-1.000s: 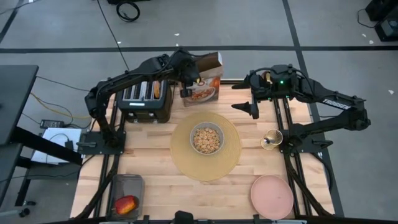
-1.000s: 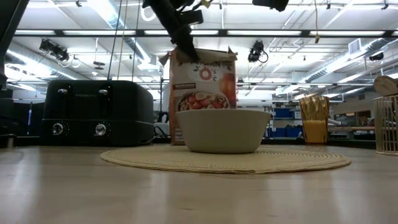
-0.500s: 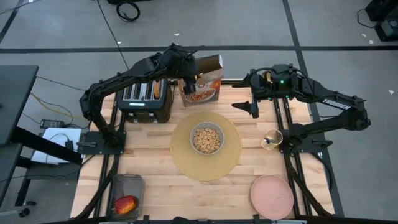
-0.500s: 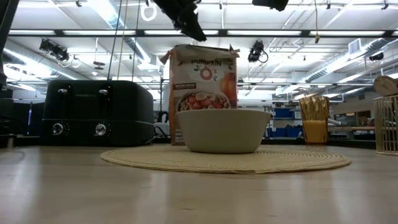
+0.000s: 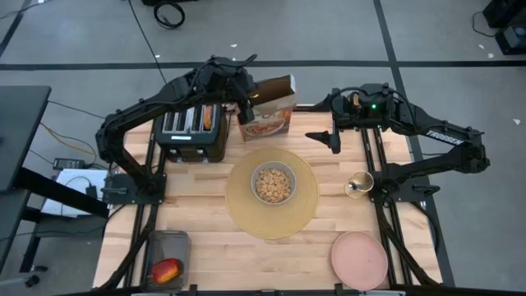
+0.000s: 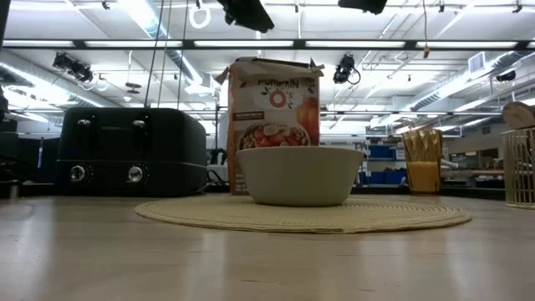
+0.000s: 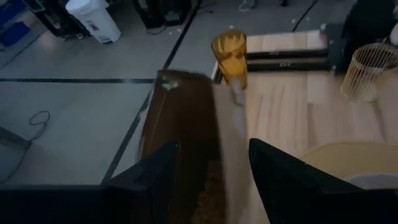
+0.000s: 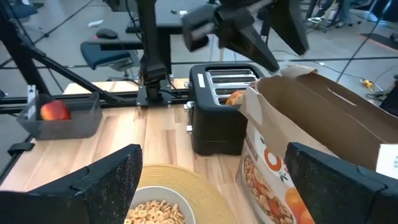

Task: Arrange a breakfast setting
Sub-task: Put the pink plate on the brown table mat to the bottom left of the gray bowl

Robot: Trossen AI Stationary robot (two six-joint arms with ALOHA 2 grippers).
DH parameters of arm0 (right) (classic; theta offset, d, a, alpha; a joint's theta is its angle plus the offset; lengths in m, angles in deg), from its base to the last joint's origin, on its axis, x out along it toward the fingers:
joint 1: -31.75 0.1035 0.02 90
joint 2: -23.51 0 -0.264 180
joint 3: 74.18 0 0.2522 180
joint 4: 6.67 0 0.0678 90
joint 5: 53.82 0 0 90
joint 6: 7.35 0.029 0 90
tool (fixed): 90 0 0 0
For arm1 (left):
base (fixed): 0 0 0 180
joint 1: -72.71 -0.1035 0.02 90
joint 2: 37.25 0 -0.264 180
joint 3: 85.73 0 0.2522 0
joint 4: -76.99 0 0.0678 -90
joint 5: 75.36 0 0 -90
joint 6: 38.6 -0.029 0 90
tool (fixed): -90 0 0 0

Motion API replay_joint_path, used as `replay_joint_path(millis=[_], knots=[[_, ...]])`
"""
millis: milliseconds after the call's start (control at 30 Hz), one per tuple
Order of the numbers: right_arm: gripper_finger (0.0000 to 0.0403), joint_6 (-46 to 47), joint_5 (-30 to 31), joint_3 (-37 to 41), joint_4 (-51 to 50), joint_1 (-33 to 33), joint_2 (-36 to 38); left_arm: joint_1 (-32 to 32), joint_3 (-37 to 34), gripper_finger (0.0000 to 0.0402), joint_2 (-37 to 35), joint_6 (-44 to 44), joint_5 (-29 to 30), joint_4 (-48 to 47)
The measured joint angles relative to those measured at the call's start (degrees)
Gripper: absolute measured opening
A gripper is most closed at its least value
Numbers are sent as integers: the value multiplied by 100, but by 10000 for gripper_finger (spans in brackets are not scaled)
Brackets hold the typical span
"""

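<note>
A grey bowl (image 5: 273, 182) of cereal sits on the round tan placemat (image 5: 300, 215) at mid-table. The pink plate (image 5: 359, 259) lies near right. The apple (image 5: 167, 270) lies in a bin near left. The bread round (image 5: 208, 121) stands in the toaster (image 5: 191, 136). The amber glass (image 7: 230, 55) stands at the far right, and the spoon (image 5: 355, 188) is in a wire holder. My left gripper (image 5: 244, 99) is open and empty above the open cereal box (image 5: 267, 115). My right gripper (image 5: 333, 140) is open and empty, in the air to the box's right.
The cereal box stands upright on its base behind the placemat, between the toaster and my right arm. The wire holder (image 6: 520, 167) stands to the placemat's right. Bare wood (image 5: 205, 238) shows along the near edge between the bin and the plate.
My left gripper has risen off the top of the cereal box and drifted a little toward the table's far left. The box has stayed standing where it was.
</note>
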Motion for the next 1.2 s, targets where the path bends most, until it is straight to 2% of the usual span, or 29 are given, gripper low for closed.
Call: replay_joint_path(millis=[233, 333, 400, 567, 767, 867, 1033, 1200], knots=[[380, 273, 235, 0, -489, -26, 2, 749, 0, 194, -328, 1251, -298, -227], [373, 497, 100, 0, -920, 315, 2, 1342, 0, 192, -425, 1739, -315, -563], [370, 501, 186, 0, -1158, 761, 2, 1791, 0, 192, -433, 2086, -319, -783], [368, 705, 934, 0, -1394, 2090, -174, 2959, 3, 192, -361, 3009, -251, -1208], [368, 1391, 1489, 0, -1535, 3472, -724, 4260, -2, 192, -227, 4068, 636, -1360], [368, 1576, 1530, 0, -1627, 4117, -1066, 4803, 8, 192, -85, 4443, 809, -1336], [368, 2455, 1530, -1, -1738, 4963, -1688, 5443, 4, 192, 235, 5177, 1278, -1342], [368, 3837, 1528, 0, -1853, 5637, -2356, 5810, 0, 192, 663, 5783, 1767, -1319]])
